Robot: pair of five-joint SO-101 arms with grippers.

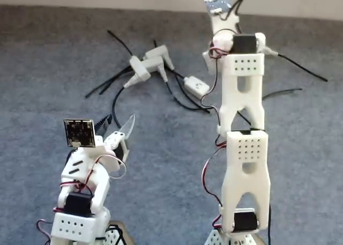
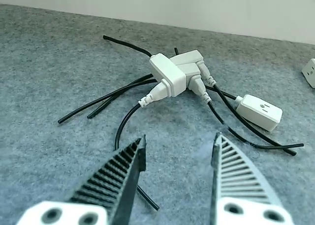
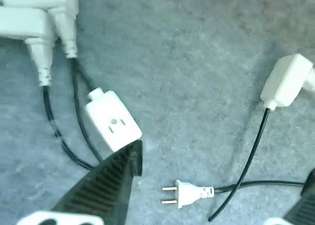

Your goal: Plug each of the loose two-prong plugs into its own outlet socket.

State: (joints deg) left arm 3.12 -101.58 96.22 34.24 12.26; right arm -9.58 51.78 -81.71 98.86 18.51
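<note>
Left fingers (image 2: 234, 168) apart, low over table (image 2: 54, 151)

Grey felt tabletop (image 1: 43, 68), pale wall (image 2: 197, 8) behind

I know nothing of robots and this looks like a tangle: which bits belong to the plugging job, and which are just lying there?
For the job: loose plug; free socket; likely a second socket; joined cluster, seemingly plugged already.
Just there: grey mat; wall.
</note>
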